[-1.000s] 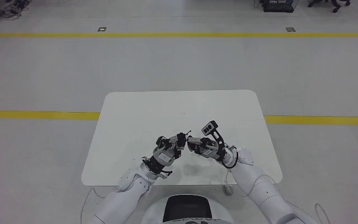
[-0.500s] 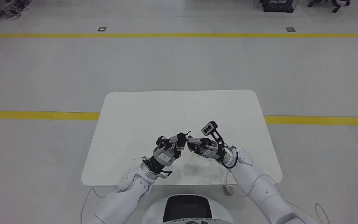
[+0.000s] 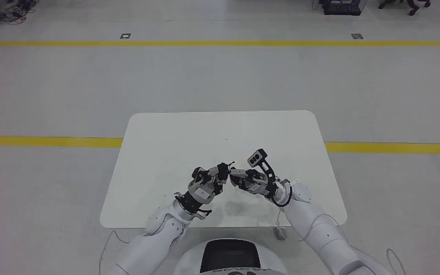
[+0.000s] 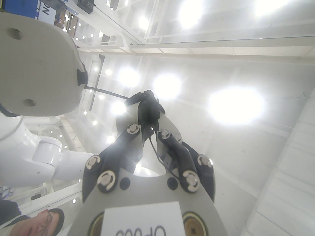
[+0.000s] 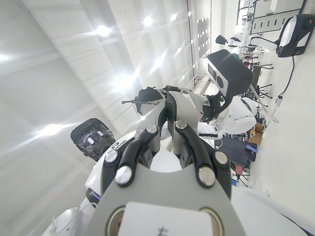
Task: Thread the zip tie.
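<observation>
Top view: the 2 grippers sit tip to tip above the table (image 3: 206, 130), near the middle of its near edge. Left gripper (image 4: 147, 104): fingers pinched on the zip tie (image 5: 133, 102). Right gripper (image 5: 153, 96): fingers narrow, apparently pinching the same strap. Judged light, thin, springy and slick; grip close to the free tip.

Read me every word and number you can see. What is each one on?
White label on the left gripper: cut off, partly readable, looks like "OP00".
White label on the right gripper: cut off, unreadable.
Tiny side print on the left gripper: too small.
Sign behind: partly hidden, unreadable.
</observation>
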